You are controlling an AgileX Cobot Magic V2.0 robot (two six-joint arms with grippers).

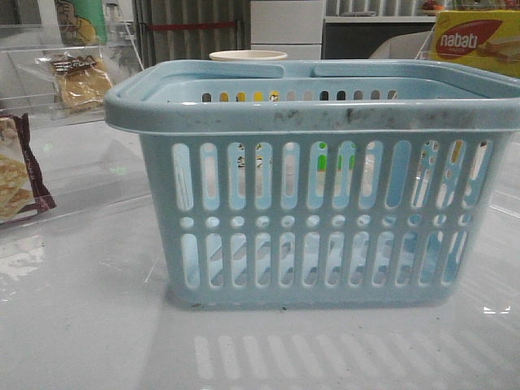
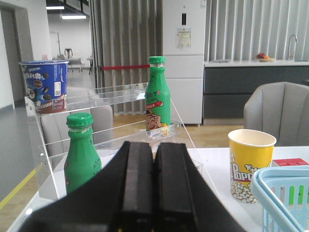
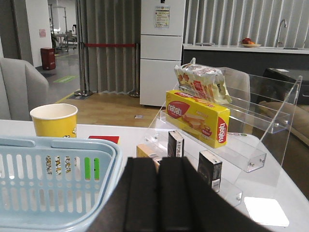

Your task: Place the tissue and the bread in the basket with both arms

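The basket [image 1: 325, 195] is sitting right up front and filling most of the front view, and both the left gripper [image 2: 153, 188] and the right gripper [image 3: 159, 198] are hanging over the table with jaws pressed together, holding nothing. The bread [image 1: 80, 80] is lying well back on the clear shelf [image 1: 49, 49] to the left — so a reach risks clipping that tall rim or the shelf edge. No tissue is showing anywhere, possibly hidden, so a grab could land on the wrong pack.
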